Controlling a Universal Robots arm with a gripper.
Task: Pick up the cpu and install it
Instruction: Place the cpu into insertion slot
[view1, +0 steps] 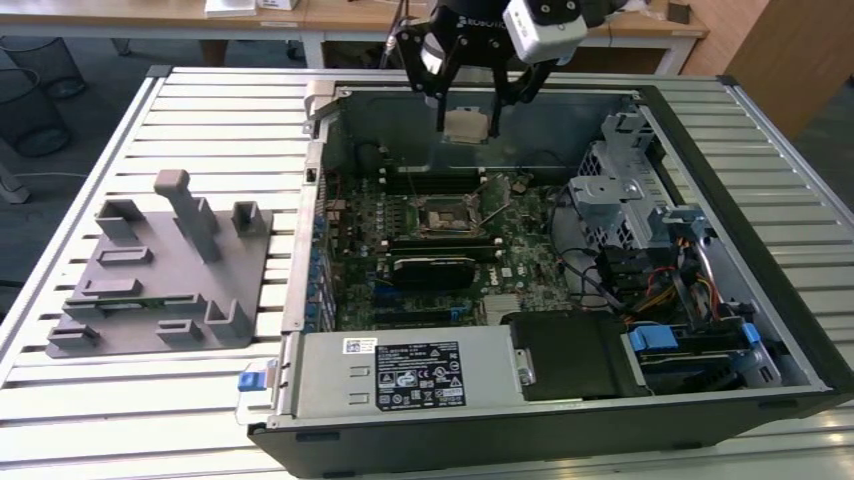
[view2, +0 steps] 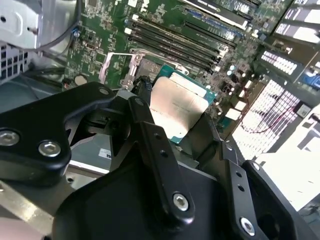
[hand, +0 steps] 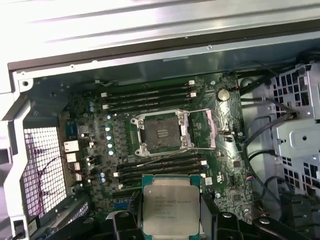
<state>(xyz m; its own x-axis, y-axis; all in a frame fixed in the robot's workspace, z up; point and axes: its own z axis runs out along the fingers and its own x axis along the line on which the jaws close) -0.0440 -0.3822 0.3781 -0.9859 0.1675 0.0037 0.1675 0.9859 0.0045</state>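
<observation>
My gripper (view1: 470, 128) hangs above the open computer case, shut on the cpu (view1: 467, 124), a flat square chip with a silver metal top and green rim. Both wrist views show the cpu (view2: 177, 107) (hand: 171, 204) held between the black fingers (view2: 160, 150). The motherboard's black socket (view1: 441, 218) (hand: 161, 132) lies open with its metal frame swung aside, below and nearer the camera than the chip in the exterior view. The cpu is held in the air, well clear of the socket.
The open case (view1: 694, 140) lies on a slatted white table (view1: 200, 110). Memory slots (hand: 150, 95) flank the socket. A drive cage with cables (view1: 627, 200) stands at the exterior view's right. A grey fixture plate with upright posts (view1: 160, 270) sits left of the case.
</observation>
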